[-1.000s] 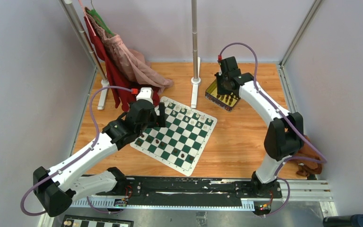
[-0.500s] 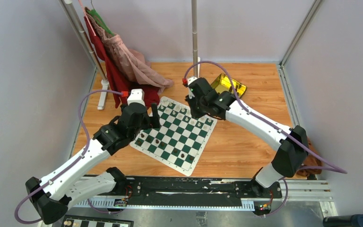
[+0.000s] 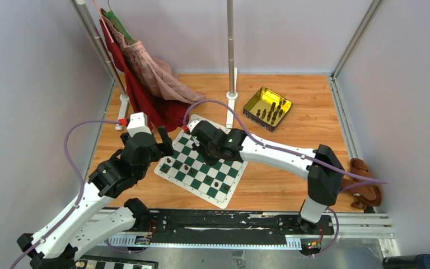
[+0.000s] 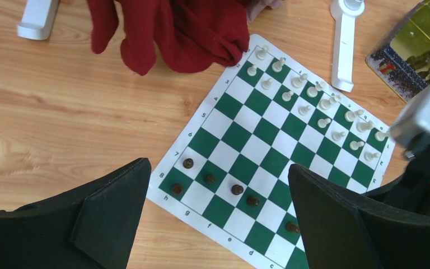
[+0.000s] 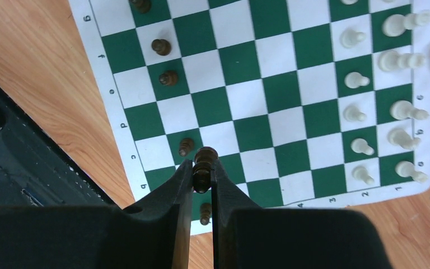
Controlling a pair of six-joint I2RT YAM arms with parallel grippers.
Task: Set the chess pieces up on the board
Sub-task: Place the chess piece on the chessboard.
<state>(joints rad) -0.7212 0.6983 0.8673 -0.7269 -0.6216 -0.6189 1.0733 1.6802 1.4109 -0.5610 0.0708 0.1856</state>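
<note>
The right gripper (image 5: 202,172) has swung from the yellow tray (image 3: 257,120) to the board (image 5: 250,132). A dark piece (image 5: 204,161) stands pinched upright between its fingertips, above the board's edge rows. The left gripper (image 4: 218,168) gapes wide at the board's left edge.

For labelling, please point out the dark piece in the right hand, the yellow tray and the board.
dark piece (image 5: 203,165): right wrist view, its upper body.
yellow tray (image 3: 257,120): top view, its near wall.
board (image 4: 266,148): left wrist view, an empty middle square.
</note>
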